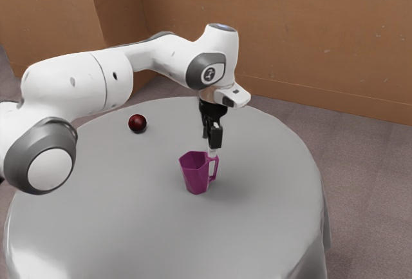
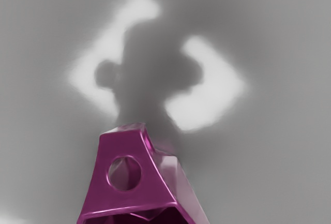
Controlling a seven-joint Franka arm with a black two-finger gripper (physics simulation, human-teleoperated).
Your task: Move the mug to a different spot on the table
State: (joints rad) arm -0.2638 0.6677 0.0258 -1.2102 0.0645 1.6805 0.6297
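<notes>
Exterior view shows you the gripper [image 1: 210, 152] just above the mug's handle-side rim, near the middle of the table [image 1: 270, 227]; too thin a hold could let it tip or slip.

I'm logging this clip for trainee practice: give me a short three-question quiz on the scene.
1. What colour is the ball?
2. True or false: the mug lies on its side.
3. The gripper is over the mug's: A) handle B) base C) far rim

Key: 1 dark red; 2 false, it stands upright; 3 A.
</notes>
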